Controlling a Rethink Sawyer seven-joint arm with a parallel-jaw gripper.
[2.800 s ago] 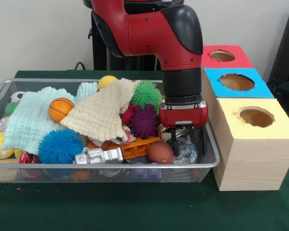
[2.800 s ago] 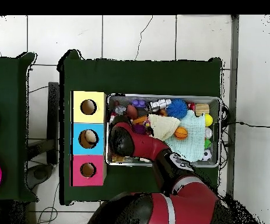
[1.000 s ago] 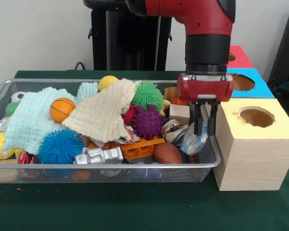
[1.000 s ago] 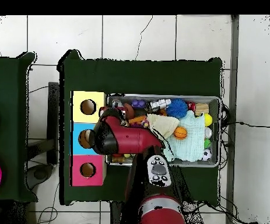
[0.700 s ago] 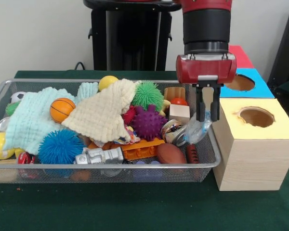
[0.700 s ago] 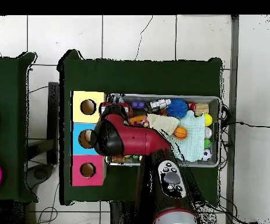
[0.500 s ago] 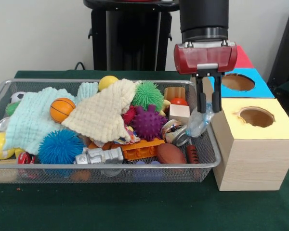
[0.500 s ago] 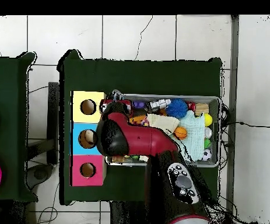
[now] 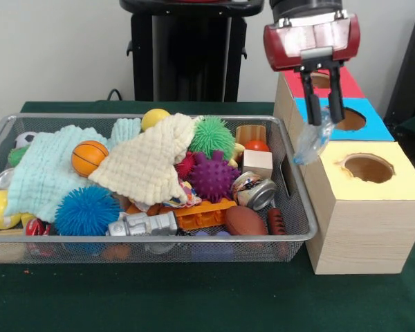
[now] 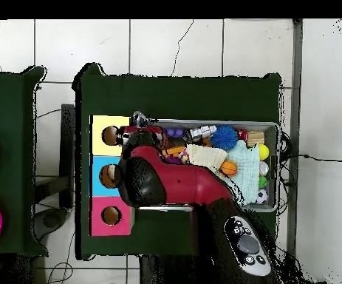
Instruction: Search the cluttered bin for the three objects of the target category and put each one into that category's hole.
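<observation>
Looking across the green surface (image 9: 194,304), I see the bin (image 9: 159,238) sitting down and to the left of my claw (image 9: 321,114) in the front view, still heaped with cloths, spiky balls and toys. Right of the claw and lower stand the three wooden boxes; the blue-topped box (image 9: 373,128) is just behind it, and the hole (image 9: 347,119) opens just beside the fingertips. The yellow-topped box (image 9: 370,207) lies below the claw. My claw is raised above bin height, its fingers narrowed onto a crumpled clear plastic piece (image 9: 310,143) that dangles beneath them, over the gap between bin and boxes.
</observation>
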